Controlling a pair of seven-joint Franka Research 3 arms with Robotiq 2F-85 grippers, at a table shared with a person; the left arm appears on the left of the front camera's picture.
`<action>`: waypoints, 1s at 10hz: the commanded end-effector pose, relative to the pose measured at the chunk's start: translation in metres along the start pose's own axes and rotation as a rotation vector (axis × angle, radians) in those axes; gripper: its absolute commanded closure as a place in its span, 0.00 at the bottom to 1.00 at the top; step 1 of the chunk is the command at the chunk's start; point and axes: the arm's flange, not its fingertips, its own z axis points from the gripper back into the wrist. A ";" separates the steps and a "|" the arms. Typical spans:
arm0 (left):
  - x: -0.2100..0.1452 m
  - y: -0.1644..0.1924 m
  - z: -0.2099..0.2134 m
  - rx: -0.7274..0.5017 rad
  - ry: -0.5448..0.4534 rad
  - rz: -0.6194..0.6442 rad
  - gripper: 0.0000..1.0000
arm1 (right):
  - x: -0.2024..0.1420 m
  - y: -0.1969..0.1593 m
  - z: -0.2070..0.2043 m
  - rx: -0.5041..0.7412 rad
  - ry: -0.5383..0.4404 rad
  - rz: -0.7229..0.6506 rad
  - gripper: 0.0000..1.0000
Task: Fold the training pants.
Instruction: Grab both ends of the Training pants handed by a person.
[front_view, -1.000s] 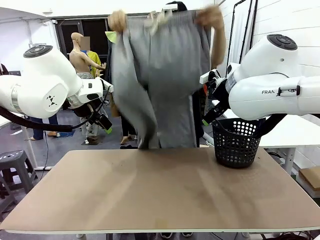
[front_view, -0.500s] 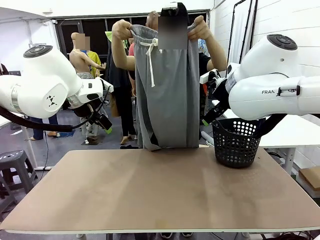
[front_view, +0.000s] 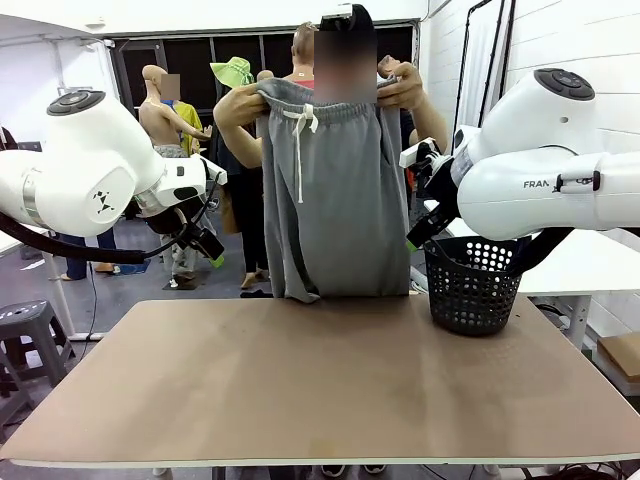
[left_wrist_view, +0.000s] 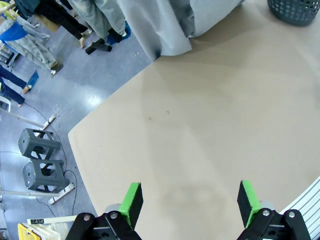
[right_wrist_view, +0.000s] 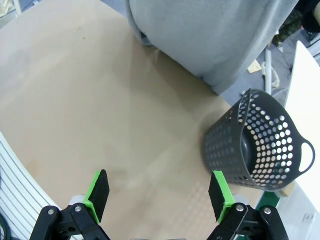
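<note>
**Status: task not yet started on the table.**

1. Location of the garment. The training pants (front_view: 340, 200) hang upright at the far side of the table (front_view: 320, 400), near the middle of its far edge. A person holds them by the waistband (front_view: 320, 98), with one hand (front_view: 237, 103) at its left end and the other hand (front_view: 403, 88) at its right end. The white drawstring (front_view: 300, 140) hangs down the front. The lower edge of the fabric reaches the far table edge. Whether it rests on the surface or hangs just clear of it cannot be told.

2. Left gripper (left_wrist_view: 189, 202). The jaws stand wide apart and hold nothing. The gripper is raised over the left part of the table, well apart from the garment.

3. Right gripper (right_wrist_view: 159, 192). The jaws stand wide apart and hold nothing. The gripper is raised at the right, near the black basket (front_view: 472, 285), which stands at the far right of the table just beside the hanging fabric.

4. Progress. No fold shows. The garment is not yet laid flat and neither gripper touches it.

5. Remaining work, as judged. The pants must be spread on the table. The legs are then to be brought together and the length doubled over. All folding steps remain.
</note>
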 end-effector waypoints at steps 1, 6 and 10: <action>0.000 0.000 0.000 0.002 0.000 0.001 0.00 | -0.001 -0.001 -0.001 0.001 0.001 -0.002 0.00; 0.000 0.000 0.000 0.002 0.000 0.001 0.00 | -0.001 -0.001 -0.001 0.001 0.001 -0.002 0.00; 0.000 0.000 0.000 0.002 0.000 0.001 0.00 | -0.001 -0.001 -0.001 0.001 0.001 -0.002 0.00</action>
